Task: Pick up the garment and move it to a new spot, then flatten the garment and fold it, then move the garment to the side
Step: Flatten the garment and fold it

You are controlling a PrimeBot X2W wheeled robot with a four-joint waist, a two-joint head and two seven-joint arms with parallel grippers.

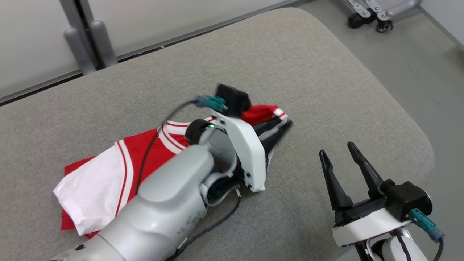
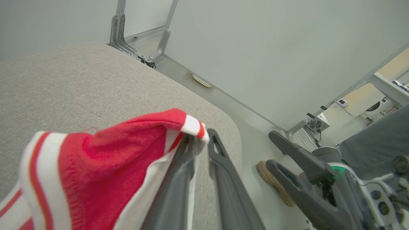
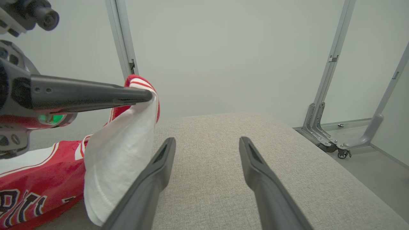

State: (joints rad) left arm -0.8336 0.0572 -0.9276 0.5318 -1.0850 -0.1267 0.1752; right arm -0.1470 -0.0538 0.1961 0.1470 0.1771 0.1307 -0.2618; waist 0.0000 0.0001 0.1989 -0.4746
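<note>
The garment (image 1: 98,188) is a red and white jersey lying crumpled on the grey padded table (image 1: 290,65), left of centre. My left gripper (image 1: 286,125) is shut on the jersey's right end, a red hem with white stripes (image 2: 111,153), and holds it raised off the table. In the right wrist view, white cloth (image 3: 121,153) hangs from the left gripper's tips (image 3: 148,95). In the left wrist view its fingers (image 2: 201,135) stand nearly together with fabric between them. My right gripper (image 1: 336,148) is open and empty above bare table to the jersey's right (image 3: 207,140).
The table's rounded right corner (image 1: 417,145) drops to a grey floor. Grey frame posts (image 1: 90,43) stand behind the table and a wheeled base (image 1: 366,18) stands at the far right. A person's shoe (image 2: 271,182) rests on the floor beside the table.
</note>
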